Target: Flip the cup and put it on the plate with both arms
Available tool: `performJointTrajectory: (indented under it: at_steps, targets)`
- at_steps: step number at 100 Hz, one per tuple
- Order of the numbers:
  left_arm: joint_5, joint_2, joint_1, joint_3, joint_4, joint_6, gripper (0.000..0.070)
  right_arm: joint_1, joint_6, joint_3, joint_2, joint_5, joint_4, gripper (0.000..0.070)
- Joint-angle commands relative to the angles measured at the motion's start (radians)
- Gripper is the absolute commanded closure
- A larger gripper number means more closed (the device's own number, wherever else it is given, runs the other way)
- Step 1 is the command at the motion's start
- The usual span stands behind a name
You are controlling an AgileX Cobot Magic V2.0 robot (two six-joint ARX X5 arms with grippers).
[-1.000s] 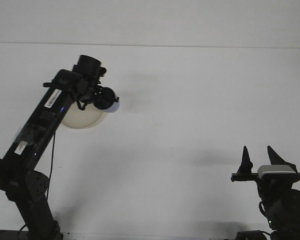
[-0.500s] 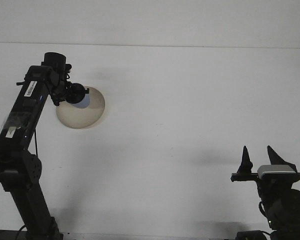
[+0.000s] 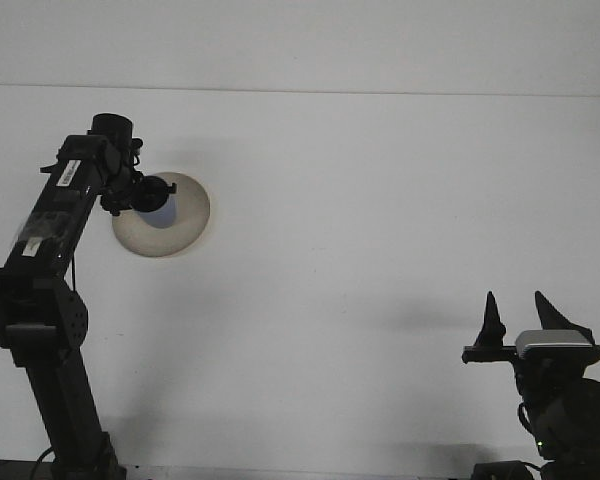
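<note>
A round beige plate (image 3: 180, 228) lies on the white table at the left. My left gripper (image 3: 148, 195) reaches over the plate's left half and is shut on a pale blue cup (image 3: 160, 211), which sits low over the plate's middle. The cup's open side seems to face the camera, and I cannot tell whether it touches the plate. At the bottom right, far from the plate, my right gripper (image 3: 520, 318) points upward, open, with nothing between its fingers.
The left arm's black links (image 3: 50, 230) rise from the bottom left corner and pass to the left of the plate. The white table (image 3: 360, 220) stretches between the two arms, and its back edge runs along the top.
The left arm swung left with the cup, uncovering the plate, and has since settled with the cup over the plate's middle. The right arm has not moved.
</note>
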Motion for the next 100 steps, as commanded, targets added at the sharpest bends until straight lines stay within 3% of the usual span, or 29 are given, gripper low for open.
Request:
performJointTrajectory:
  at_steps: [1, 6, 11, 54, 100]
  targets:
    - [-0.001, 0.020, 0.002, 0.022, -0.002, 0.000, 0.0237, 0.000, -0.005, 0.002, 0.004, 0.004, 0.019, 0.0237]
    - [-0.001, 0.020, 0.002, 0.022, 0.002, 0.000, 0.0148, 0.000, -0.005, 0.002, 0.004, 0.003, 0.026, 0.0237]
    - [-0.001, 0.020, 0.002, 0.024, 0.003, 0.000, 0.0125, 0.000, -0.005, 0.002, 0.004, 0.003, 0.033, 0.0237]
    - [0.001, -0.018, 0.000, 0.303, -0.177, -0.021, 0.0126, 0.000, -0.005, 0.002, 0.004, 0.003, 0.058, 0.0237]
    - [0.023, -0.405, -0.069, 0.283, -0.220, -0.032, 0.0126, 0.000, -0.005, 0.002, 0.004, 0.003, 0.054, 0.0237]
